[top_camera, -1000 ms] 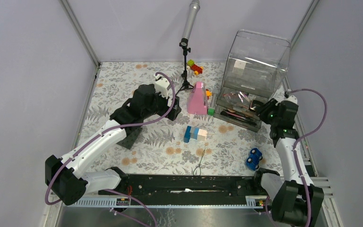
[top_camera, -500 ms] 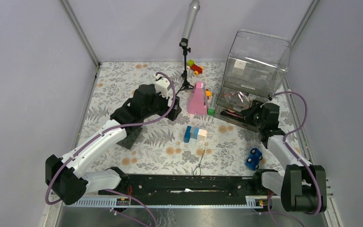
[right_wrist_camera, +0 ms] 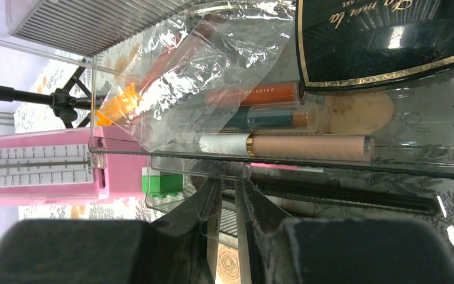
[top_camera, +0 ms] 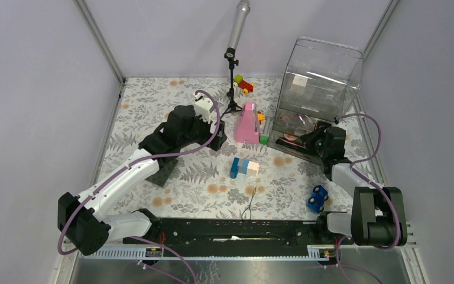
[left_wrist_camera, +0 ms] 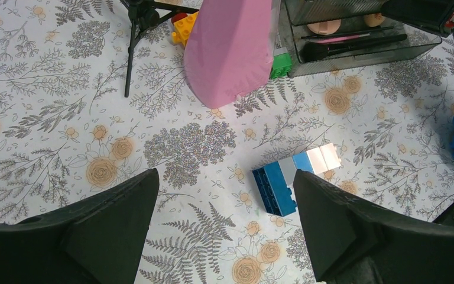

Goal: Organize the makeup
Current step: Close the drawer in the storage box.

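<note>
**Item 1, makeup:** everything I can find sits in the clear organizer (top_camera: 322, 77) at the right rear of the table.
- Upper tray: a black compact (right_wrist_camera: 384, 35), 3 tubes (right_wrist_camera: 284, 146) lying side by side, a peach sponge (right_wrist_camera: 354, 109) and a crumpled plastic bag (right_wrist_camera: 201, 65).
- Clear drawer (left_wrist_camera: 360, 56) below: a black brush (left_wrist_camera: 354, 47) and a pink pencil (left_wrist_camera: 337, 38).

**Item 2, right gripper (right_wrist_camera: 229, 201):** the jaws are drawn nearly together on a thin clear panel. I take it for the upper tray's front lip.

**Item 3, left gripper (left_wrist_camera: 224, 183):** spread wide, holding nothing, hovering over bare tablecloth near the blue blocks (left_wrist_camera: 278, 189).

**Status:** I judge the sorting nearly done, with only the drawer left to settle. No loose makeup shows on the table. A thin dark strand (top_camera: 250, 201) lies near the front, and I cannot identify it.

**Setting:** floral tablecloth (top_camera: 153, 106), lilac walls, a microphone stand (top_camera: 232, 89), a pink cone (top_camera: 248, 124) and a blue toy car (top_camera: 317, 198).
</note>
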You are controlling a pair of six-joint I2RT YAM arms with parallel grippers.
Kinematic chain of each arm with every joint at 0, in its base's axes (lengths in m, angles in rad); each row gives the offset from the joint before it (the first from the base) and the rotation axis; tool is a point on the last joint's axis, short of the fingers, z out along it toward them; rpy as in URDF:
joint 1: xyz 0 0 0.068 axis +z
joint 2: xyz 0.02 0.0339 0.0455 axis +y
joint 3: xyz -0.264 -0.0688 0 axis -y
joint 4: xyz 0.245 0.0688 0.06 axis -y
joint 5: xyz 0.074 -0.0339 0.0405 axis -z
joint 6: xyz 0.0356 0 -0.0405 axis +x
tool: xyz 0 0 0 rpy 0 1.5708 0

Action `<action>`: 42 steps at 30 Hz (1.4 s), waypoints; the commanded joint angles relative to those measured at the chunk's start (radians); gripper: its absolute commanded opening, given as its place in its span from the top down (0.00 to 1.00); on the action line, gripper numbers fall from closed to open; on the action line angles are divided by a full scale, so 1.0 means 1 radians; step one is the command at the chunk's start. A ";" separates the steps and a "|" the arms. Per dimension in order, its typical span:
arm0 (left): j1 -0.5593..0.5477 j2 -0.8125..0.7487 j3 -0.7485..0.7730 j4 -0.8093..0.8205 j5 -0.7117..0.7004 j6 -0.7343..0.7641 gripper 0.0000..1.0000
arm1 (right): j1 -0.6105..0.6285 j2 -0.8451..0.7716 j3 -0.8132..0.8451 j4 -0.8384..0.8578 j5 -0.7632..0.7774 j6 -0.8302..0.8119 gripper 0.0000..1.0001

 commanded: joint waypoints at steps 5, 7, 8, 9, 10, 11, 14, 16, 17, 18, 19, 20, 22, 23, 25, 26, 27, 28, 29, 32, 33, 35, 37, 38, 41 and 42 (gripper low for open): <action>0.006 -0.001 0.007 0.050 0.026 0.010 0.06 | 0.007 0.071 0.050 0.198 0.081 0.026 0.77; 0.005 0.000 0.007 0.050 0.025 0.010 0.06 | 0.006 0.091 0.050 0.234 0.086 0.035 0.77; 0.005 -0.001 0.006 0.050 0.025 0.010 0.06 | 0.008 0.100 0.049 0.250 0.088 0.040 0.77; 0.005 -0.001 0.007 0.050 0.026 0.010 0.06 | 0.008 0.110 0.048 0.271 0.092 0.044 0.77; 0.006 -0.001 0.007 0.050 0.027 0.010 0.06 | 0.008 0.119 0.045 0.290 0.098 0.048 0.77; 0.006 -0.001 0.007 0.050 0.028 0.010 0.06 | 0.008 0.126 0.042 0.310 0.106 0.052 0.77; 0.006 0.000 0.007 0.050 0.028 0.010 0.06 | 0.009 0.154 0.026 0.381 0.127 0.069 0.74; 0.005 -0.001 0.007 0.050 0.028 0.010 0.06 | 0.008 0.175 0.014 0.428 0.154 0.086 0.74; 0.005 -0.001 0.007 0.050 0.027 0.010 0.06 | 0.008 0.187 0.011 0.451 0.159 0.094 0.74; 0.006 -0.001 0.007 0.049 0.027 0.010 0.06 | 0.008 0.200 0.010 0.470 0.163 0.100 0.74; 0.005 -0.001 0.007 0.049 0.027 0.011 0.06 | 0.009 0.215 0.015 0.484 0.165 0.105 0.74; 0.006 -0.001 0.007 0.049 0.026 0.011 0.06 | 0.009 0.231 0.017 0.498 0.164 0.112 0.74; 0.005 -0.001 0.007 0.050 0.026 0.012 0.06 | 0.009 0.265 0.020 0.532 0.164 0.122 0.74; 0.005 -0.002 0.006 0.048 0.026 0.013 0.06 | 0.008 0.278 0.020 0.552 0.164 0.127 0.74; 0.006 -0.002 0.006 0.049 0.025 0.013 0.06 | 0.009 0.300 0.020 0.585 0.164 0.133 0.74; 0.005 -0.001 0.006 0.048 0.025 0.013 0.06 | 0.009 0.309 0.019 0.599 0.165 0.134 0.74; 0.006 -0.001 0.006 0.048 0.026 0.013 0.06 | 0.008 0.318 0.020 0.618 0.166 0.135 0.74; 0.005 0.000 0.005 0.048 0.027 0.013 0.06 | 0.008 0.325 0.020 0.630 0.166 0.135 0.73; 0.006 0.001 0.005 0.049 0.027 0.013 0.06 | 0.008 0.331 0.020 0.642 0.169 0.134 0.73; 0.005 0.001 0.007 0.048 0.030 0.013 0.06 | 0.009 0.345 0.015 0.683 0.175 0.130 0.71; 0.005 0.001 0.006 0.049 0.030 0.013 0.06 | 0.008 0.350 0.014 0.697 0.178 0.128 0.69; 0.005 0.002 0.006 0.049 0.029 0.013 0.06 | 0.009 0.360 0.014 0.715 0.189 0.124 0.67; 0.005 0.002 0.005 0.048 0.027 0.013 0.06 | 0.009 0.373 0.019 0.728 0.198 0.121 0.66; 0.005 0.002 0.005 0.048 0.027 0.013 0.06 | 0.008 0.378 0.021 0.733 0.202 0.120 0.65; 0.005 0.002 0.006 0.047 0.025 0.013 0.06 | 0.009 0.394 0.033 0.739 0.206 0.117 0.65; 0.005 0.002 0.006 0.048 0.024 0.013 0.05 | 0.009 0.402 0.040 0.739 0.205 0.117 0.64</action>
